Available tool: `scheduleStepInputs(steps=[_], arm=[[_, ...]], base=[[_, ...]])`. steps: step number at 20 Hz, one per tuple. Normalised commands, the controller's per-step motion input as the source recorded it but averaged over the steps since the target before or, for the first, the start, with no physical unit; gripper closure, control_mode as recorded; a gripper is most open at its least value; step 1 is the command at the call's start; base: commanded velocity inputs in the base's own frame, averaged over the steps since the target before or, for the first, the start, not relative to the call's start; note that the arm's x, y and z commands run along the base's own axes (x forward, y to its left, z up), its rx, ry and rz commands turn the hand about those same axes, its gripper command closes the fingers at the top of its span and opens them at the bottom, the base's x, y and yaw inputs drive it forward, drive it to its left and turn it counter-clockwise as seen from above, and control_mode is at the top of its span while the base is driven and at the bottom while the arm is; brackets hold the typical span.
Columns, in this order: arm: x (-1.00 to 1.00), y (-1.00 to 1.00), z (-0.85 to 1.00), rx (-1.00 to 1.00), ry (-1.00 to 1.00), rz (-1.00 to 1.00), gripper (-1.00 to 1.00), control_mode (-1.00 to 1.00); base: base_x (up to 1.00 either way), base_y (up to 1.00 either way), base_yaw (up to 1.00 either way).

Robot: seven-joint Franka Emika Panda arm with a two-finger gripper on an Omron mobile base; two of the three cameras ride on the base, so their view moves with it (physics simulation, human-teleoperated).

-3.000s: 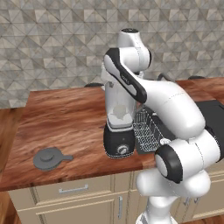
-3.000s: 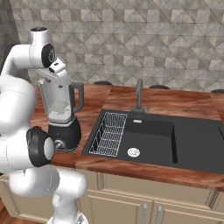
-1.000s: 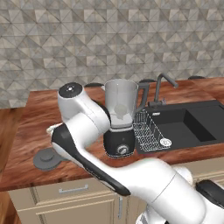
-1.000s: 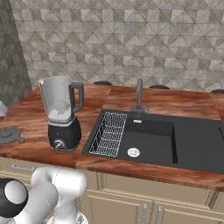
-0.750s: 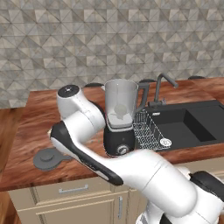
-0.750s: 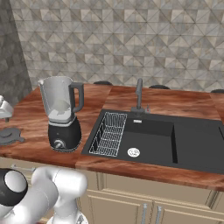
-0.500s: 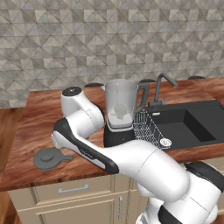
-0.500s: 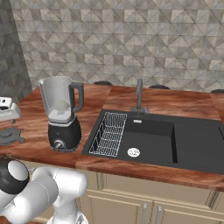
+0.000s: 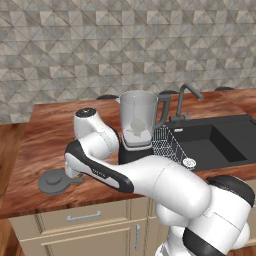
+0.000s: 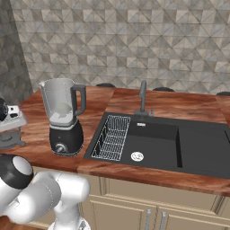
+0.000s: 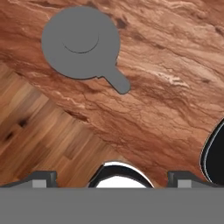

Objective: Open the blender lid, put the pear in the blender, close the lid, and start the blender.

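The hand (image 11: 111, 177) hangs above the wooden tabletop (image 11: 175, 65) near its front edge, its two dark fingertips (image 11: 41, 176) spread as wide apart as they go, with nothing between them. In the hand view the blender lid (image 11: 81, 43) lies flat on the tabletop ahead of the fingers, apart from them, knob side up; its small tab (image 11: 117, 81) sticks out toward the lower right of that view, so the lid's long line runs diagonally. The black curve at the right edge of that view is the blender's base.

In the left base view the lid (image 9: 55, 181) sits near the tabletop's front left corner, tab pointing right toward the blender (image 9: 136, 127), which stands upright well apart from it, just beside the sink (image 9: 215, 145). The jar is open on top, its handle toward the sink. A small pale roundish thing, the pear (image 9: 137, 124), shows through the glass low in the jar; in the right base view it (image 10: 63, 108) also sits low inside. The round silver knob (image 10: 59, 147) faces the front edge.
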Motion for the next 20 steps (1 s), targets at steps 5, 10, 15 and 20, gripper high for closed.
scheduleStepInputs(steps=[5,10,15,20], arm=[[0.11,0.00,-0.45,-0.01,0.00,0.06,-1.00,-1.00],[0.03,0.04,-0.32,-0.03,0.00,0.02,-1.00,-1.00],[0.01,0.12,-0.12,-0.03,0.00,0.00,-1.00,-1.00],[0.02,0.12,-0.09,-0.02,0.00,0.00,-1.00,-1.00]], base=[[0.00,0.00,0.00],[0.00,0.00,0.00],[0.00,0.00,0.00],[0.00,0.00,0.00]])
